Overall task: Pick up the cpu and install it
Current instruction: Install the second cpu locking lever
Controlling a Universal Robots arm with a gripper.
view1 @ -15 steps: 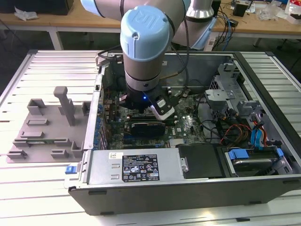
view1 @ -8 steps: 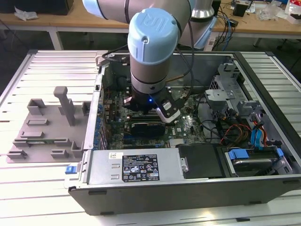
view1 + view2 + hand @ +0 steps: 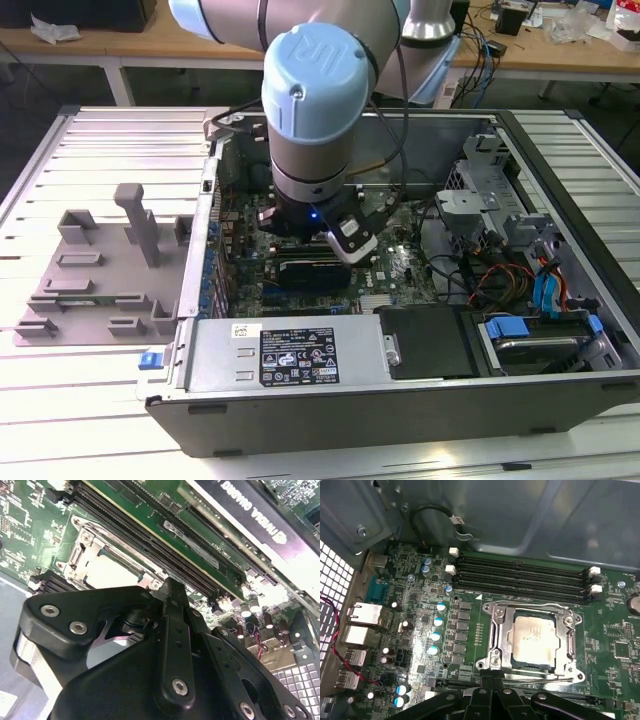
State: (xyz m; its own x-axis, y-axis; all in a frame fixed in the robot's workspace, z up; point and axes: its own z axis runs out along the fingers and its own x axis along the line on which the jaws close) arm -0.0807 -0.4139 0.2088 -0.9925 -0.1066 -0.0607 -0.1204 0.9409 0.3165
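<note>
While your gripper (image 3: 492, 682) hangs inside the open PC case (image 3: 400, 400), the cpu (image 3: 536, 639) already sits in its socket (image 3: 530, 642) on the motherboard (image 3: 420, 605); you see the fingers pressed together, holding nothing, just beside the frame; the case lies on a slatted tabletop (image 3: 90, 420) in a workshop

From my console I see the computer case (image 3: 400, 400) lying open on the slatted table (image 3: 100, 420), with a fixture plate (image 3: 90, 280) just beside it on the exterior view's left. The arm (image 3: 315, 110) reaches down into the case over the motherboard (image 3: 420, 625). In the first wrist view the cpu (image 3: 535, 639) sits inside the socket frame (image 3: 492, 630), the memory slots (image 3: 520, 577) run alongside the frame, and the gripper (image 3: 492, 687) hangs close by the frame's edge. Drive bays (image 3: 500, 200) fill the case on the exterior view's right.
</note>
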